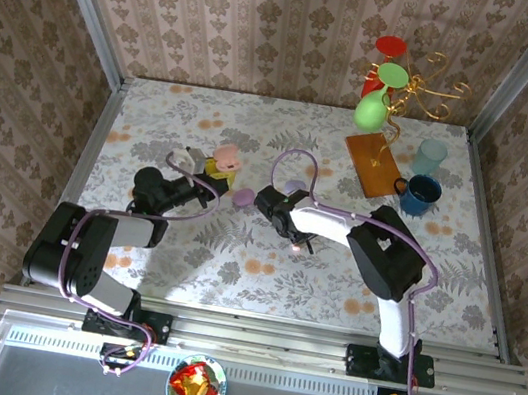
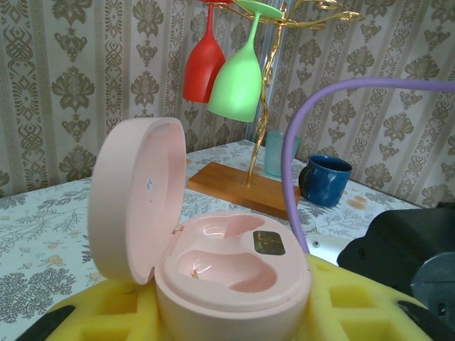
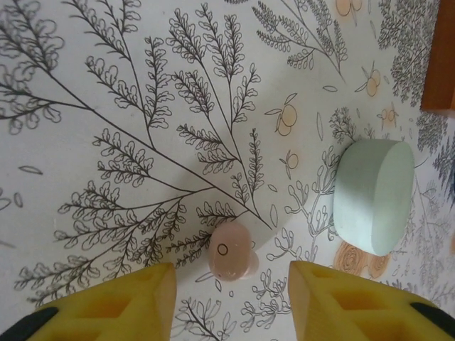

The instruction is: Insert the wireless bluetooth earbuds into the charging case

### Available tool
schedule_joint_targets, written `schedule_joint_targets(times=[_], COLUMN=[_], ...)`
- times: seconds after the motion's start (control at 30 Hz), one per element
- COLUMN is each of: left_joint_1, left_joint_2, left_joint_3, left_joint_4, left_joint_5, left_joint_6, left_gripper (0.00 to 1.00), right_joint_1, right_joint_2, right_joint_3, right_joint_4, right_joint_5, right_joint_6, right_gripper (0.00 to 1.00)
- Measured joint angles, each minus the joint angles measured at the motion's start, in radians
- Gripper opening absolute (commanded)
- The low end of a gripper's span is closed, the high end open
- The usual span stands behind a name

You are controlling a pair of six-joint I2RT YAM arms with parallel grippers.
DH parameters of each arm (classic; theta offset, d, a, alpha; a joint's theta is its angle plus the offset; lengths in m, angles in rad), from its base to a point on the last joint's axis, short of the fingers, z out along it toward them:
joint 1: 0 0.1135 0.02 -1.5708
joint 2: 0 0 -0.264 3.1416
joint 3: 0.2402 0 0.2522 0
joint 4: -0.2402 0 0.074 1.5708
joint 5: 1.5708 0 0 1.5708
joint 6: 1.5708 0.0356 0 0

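A pink charging case stands with its lid open between the yellow pads of my left gripper, which is shut on it. Both moulded wells in the case are bare. From above, the case is left of the table's middle, at the tip of the left gripper. A pink earbud lies on the floral cloth between the yellow fingers of my right gripper. That gripper is open, with a gap on each side of the bud. It hangs over the table's middle.
A shut mint case lies right of the earbud. A lilac case and a small lilac piece lie near the middle. At the back right stand a gold rack on a wooden base with hanging glasses, a blue mug and a pale cup.
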Motion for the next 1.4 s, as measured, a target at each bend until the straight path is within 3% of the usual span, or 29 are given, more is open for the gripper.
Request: schedule_joint_targets(times=[0.63, 0.87, 1.13, 1.4], left_joint_1=[0.000, 0.000, -0.002, -0.028], left_joint_2=[0.000, 0.002, 0.018, 0.055], left_joint_3=[0.000, 0.000, 0.001, 0.021], left_joint_4=[0.000, 0.000, 0.000, 0.000], left_joint_5=[0.020, 0.023, 0.047, 0.080], left_joint_6=[0.000, 0.000, 0.000, 0.001], left_gripper=[0.20, 0.20, 0.20, 0.20], right_joint_1=[-0.032, -0.035, -0.036, -0.048], right_joint_2=[0.025, 0.041, 0.032, -0.226], right_joint_3=[0.006, 0.017, 0.016, -0.105], right_joint_4=[0.000, -0.001, 0.002, 0.084], right_joint_5=[0.018, 0.018, 0.012, -0.095], right_joint_6=[-0.006, -0.018, -0.020, -0.007], right_gripper=[0.30, 0.18, 0.16, 0.17])
